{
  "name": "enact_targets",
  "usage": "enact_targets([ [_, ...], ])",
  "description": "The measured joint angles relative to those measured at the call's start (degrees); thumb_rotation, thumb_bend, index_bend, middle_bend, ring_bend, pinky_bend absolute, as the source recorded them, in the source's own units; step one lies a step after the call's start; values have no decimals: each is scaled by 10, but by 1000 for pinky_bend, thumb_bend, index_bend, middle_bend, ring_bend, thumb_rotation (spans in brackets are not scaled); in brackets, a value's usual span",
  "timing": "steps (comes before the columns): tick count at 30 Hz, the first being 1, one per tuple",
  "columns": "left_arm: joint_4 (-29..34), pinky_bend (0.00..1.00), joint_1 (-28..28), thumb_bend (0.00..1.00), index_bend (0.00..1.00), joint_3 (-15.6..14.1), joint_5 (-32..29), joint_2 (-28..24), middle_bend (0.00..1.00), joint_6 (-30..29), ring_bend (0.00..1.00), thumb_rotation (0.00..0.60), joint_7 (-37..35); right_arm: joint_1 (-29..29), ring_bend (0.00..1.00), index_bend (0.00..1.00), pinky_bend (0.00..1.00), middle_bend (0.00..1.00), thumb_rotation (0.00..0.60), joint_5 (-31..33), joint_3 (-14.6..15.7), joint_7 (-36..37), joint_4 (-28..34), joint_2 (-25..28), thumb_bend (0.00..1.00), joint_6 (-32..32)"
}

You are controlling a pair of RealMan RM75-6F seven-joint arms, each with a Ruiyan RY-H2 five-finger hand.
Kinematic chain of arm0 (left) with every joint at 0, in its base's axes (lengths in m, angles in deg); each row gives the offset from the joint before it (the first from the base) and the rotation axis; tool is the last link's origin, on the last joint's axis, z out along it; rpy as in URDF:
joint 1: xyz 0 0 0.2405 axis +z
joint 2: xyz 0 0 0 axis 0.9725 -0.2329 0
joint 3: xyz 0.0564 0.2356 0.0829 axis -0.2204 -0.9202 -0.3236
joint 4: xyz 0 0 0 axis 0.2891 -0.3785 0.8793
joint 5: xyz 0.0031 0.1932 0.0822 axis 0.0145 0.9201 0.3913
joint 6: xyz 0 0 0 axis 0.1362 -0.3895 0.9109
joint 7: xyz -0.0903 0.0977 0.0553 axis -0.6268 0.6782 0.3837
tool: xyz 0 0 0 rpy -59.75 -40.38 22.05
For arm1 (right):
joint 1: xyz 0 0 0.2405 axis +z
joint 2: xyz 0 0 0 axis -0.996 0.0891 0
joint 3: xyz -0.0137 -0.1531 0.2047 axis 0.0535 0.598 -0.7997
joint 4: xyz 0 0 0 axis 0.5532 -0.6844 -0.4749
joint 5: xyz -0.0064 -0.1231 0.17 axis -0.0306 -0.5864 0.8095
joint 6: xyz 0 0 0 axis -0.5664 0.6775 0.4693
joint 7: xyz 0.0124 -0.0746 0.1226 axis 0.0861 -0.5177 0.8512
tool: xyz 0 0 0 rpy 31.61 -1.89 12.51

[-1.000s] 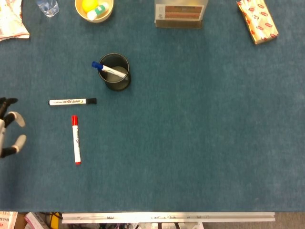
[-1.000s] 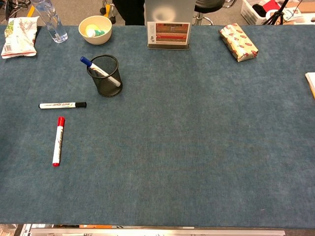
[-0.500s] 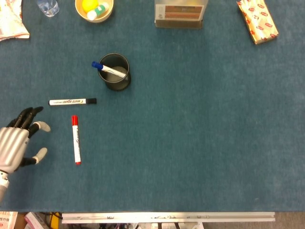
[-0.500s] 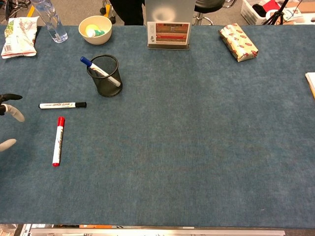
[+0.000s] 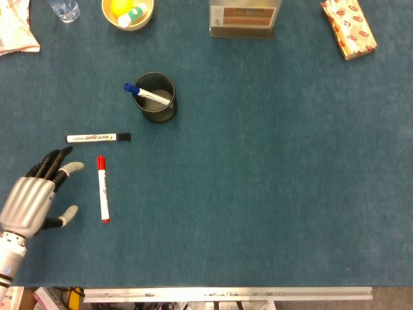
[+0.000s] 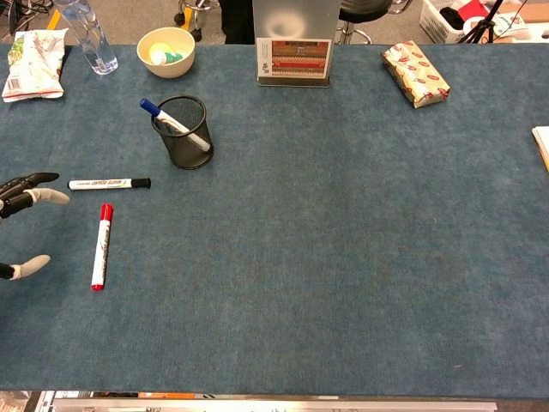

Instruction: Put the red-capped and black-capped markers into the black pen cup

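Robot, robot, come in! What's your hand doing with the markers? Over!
Left robot hand open, beside red-capped marker. Black-capped marker loose on table. Pen cup holds blue-capped marker. Path clear.

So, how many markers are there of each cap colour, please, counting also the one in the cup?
Red-capped marker: 1
Black-capped marker: 1
Blue-capped marker, standing in the black pen cup: 1
Total: 3 markers
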Motion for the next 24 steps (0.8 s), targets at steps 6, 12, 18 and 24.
enact_targets([
  [6,-20,208,-9,264,68,-3,6,27,32,13,38,600,9,0,171,239,411,265,600,2,-1,2,1,2,0,-2],
  [12,-25,208,-18,261,43,-3,1,41,13,34,38,600,25,-1,171,239,411,265,600,3,-2,2,3,3,0,-2],
  [18,-17,185,-33,244,25,-2,-9,46,0,63,12,600,60,-1,171,239,411,265,600,3,-1,1,5,5,0,-4],
  [24,-21,98,-39,226,2,2,-13,57,0,63,0,600,85,-2,171,239,411,265,600,4,-1,1,7,7,0,-6],
])
